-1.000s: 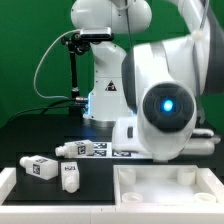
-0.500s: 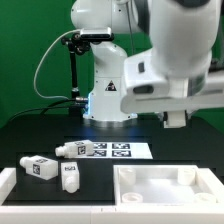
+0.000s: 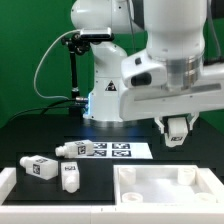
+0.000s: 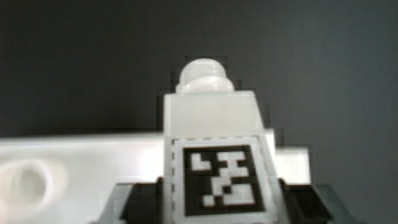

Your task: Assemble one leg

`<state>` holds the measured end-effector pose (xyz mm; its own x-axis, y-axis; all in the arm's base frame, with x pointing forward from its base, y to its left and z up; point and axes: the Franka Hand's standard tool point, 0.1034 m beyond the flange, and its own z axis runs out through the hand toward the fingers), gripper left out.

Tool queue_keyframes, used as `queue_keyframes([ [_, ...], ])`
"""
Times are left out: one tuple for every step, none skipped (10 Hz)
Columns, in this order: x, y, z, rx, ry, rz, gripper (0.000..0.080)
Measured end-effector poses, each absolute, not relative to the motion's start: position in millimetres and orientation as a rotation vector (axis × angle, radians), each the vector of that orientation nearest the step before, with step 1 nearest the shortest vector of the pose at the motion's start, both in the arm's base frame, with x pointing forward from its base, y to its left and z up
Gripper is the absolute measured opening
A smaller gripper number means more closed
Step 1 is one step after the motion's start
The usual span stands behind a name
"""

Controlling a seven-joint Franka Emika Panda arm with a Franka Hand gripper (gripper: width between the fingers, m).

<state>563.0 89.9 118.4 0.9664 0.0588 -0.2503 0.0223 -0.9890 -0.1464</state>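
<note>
My gripper (image 3: 177,131) hangs at the exterior view's right, above the far right part of the white square tabletop (image 3: 150,197). It is shut on a white leg (image 3: 177,136). In the wrist view the gripper (image 4: 222,205) has its dark fingers (image 4: 139,203) pressed on both sides of that leg (image 4: 215,120). The leg's tag faces the camera and its rounded tip points away. The tabletop's edge (image 4: 71,160) lies beside and below it. Three more legs lie at the exterior view's left (image 3: 40,167), (image 3: 70,150), (image 3: 69,178).
The marker board (image 3: 120,151) lies flat in the middle of the black table. The robot base (image 3: 105,95) and a thin stand with a cable (image 3: 73,70) are behind it. A white rim (image 3: 8,182) runs along the near left.
The arm has risen and moved toward the view's right. The gripper with the leg has come into view above the tabletop. The loose legs have not moved.
</note>
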Motion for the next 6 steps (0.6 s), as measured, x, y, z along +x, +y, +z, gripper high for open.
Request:
queue_keyframes([
  [575.6, 96.2, 123.9, -2.982, -0.090, 0.310, 0.0285],
  [578.5, 104.4, 124.9, -2.984, -0.108, 0.282, 0.0285],
  [586.5, 104.6, 124.3, -2.992, -0.100, 0.166, 0.0285],
  [586.8, 103.2, 123.3, -3.000, -0.094, 0.086, 0.0285],
  [590.7, 102.2, 123.3, -3.005, -0.086, -0.035, 0.0285],
  [592.7, 101.1, 122.2, -3.005, -0.080, -0.148, 0.0285],
])
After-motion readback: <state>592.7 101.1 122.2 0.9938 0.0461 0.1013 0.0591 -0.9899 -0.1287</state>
